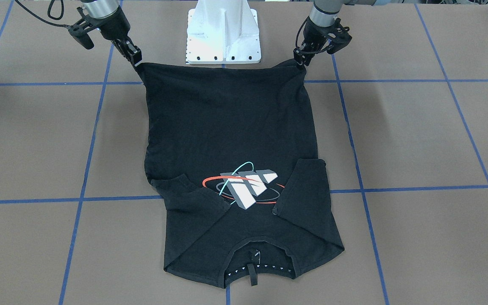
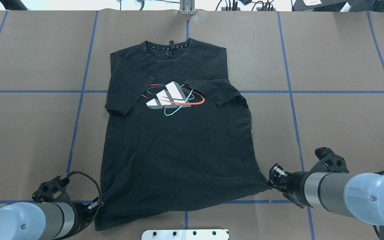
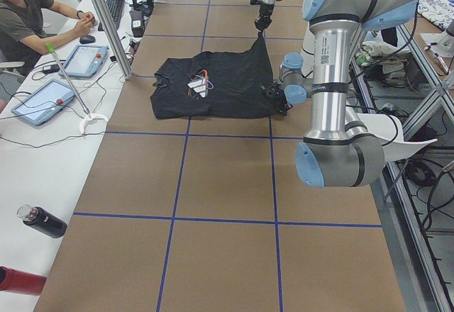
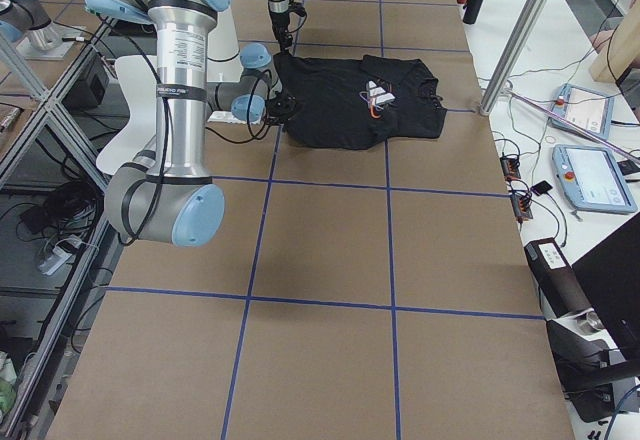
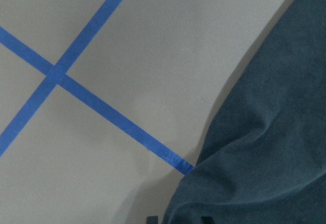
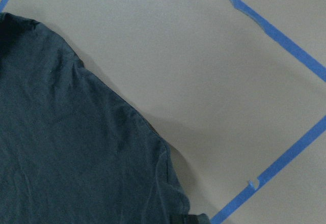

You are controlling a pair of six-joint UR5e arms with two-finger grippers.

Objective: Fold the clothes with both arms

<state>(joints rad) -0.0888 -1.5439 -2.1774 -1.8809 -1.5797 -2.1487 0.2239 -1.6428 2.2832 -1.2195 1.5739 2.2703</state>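
Overhead exterior: left claw (image 2: 98,207) half-hidden

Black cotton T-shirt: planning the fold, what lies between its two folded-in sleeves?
The grey-white block graphic with red and cyan ellipses, clear in the overhead view.

No readable words, three-bar logo (image 2: 166,97) on T-shirt (image 2: 178,150), illegible label (image 3: 330,58) on left arm (image 3: 330,110)

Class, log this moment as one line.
left hand: opening at shirt hem corner | right hand: shut on other hem corner | sleeves: folded in
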